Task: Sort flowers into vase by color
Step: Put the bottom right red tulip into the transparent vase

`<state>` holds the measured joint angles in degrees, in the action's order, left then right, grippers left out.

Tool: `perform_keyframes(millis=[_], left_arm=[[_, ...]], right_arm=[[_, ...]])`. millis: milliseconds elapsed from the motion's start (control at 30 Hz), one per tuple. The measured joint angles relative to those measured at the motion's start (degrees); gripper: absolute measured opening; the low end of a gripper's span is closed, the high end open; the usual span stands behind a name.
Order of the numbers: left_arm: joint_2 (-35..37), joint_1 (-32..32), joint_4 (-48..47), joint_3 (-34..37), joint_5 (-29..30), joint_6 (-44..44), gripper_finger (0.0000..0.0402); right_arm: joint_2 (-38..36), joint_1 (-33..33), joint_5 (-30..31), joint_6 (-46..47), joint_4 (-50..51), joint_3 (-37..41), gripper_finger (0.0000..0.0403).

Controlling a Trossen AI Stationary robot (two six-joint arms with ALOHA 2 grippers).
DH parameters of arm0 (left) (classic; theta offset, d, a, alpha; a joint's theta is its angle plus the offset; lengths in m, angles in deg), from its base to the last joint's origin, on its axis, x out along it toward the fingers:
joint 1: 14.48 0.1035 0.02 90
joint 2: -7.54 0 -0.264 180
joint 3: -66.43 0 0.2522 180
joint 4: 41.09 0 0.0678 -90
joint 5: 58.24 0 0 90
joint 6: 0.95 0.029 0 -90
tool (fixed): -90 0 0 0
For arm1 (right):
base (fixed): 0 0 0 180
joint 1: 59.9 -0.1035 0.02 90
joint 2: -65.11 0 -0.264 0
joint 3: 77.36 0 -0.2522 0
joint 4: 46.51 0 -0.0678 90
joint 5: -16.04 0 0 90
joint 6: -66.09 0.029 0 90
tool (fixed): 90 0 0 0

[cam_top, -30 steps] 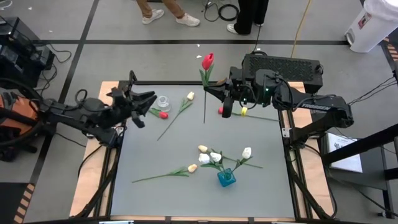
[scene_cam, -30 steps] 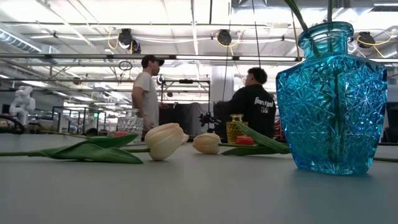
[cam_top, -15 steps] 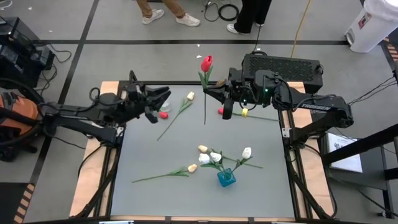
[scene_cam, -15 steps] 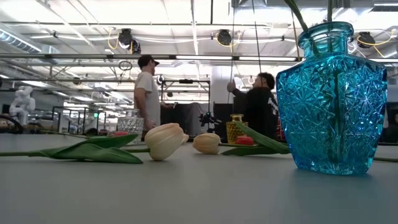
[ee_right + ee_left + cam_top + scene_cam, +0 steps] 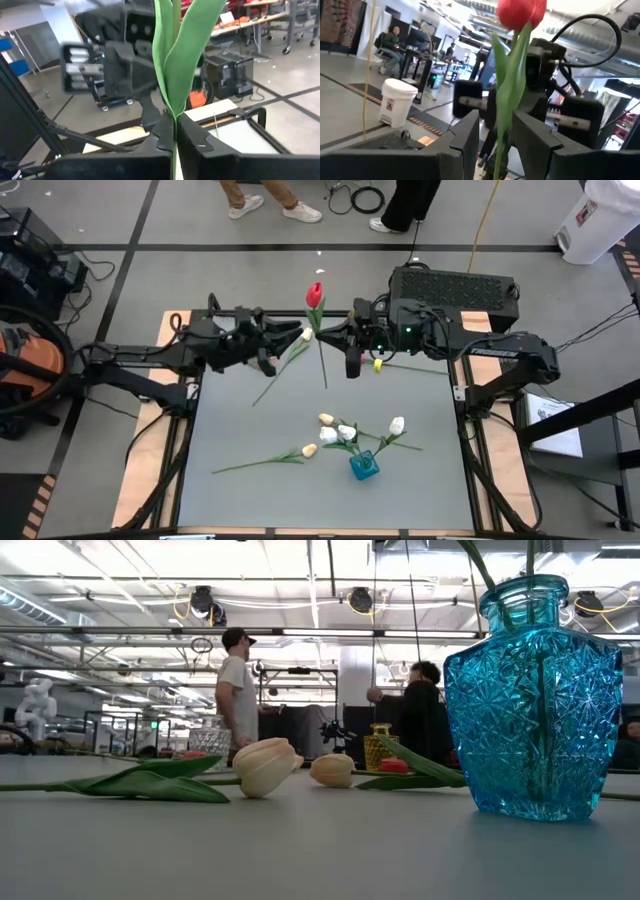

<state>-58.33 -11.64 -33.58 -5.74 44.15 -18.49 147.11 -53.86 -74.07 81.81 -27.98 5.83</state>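
While its fingers pinch the green stem, the right gripper (image 5: 338, 332) holds a red tulip (image 5: 315, 294) upright above the table's far edge; the left gripper (image 5: 298, 338) stands just beside it, jaws parted just short of that stem; white tulips fill the blue vase (image 5: 364, 466).

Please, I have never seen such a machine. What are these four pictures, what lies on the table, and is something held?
Two dark robot arms work at a grey table. One camera looks down from above, one sits at table height, and one rides on each wrist. The right gripper is shut on the green stem of a red artificial tulip, holding it upright. The left gripper, partly open, is nearing that same stem. On the table, pale tulips stand in a blue glass vase; other cream tulips lie loose nearby. The people behind are only bystanders.
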Motion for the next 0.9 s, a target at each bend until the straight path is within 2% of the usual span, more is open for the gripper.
perform_keyframes(millis=[300, 900], left_arm=[[-3.27, 1.78, -4.89, -6.04, -4.95, 0.06, 0.0123], [-6.15, 1.76, -3.94, -6.08, -7.75, -3.61, 0.0123]], right_arm=[[0.37, 0.02, -0.04, -0.18, -0.30, 0.00, 0.0000], [0.35, 0.00, -0.49, 0.01, -0.32, 0.00, 0.0000]])
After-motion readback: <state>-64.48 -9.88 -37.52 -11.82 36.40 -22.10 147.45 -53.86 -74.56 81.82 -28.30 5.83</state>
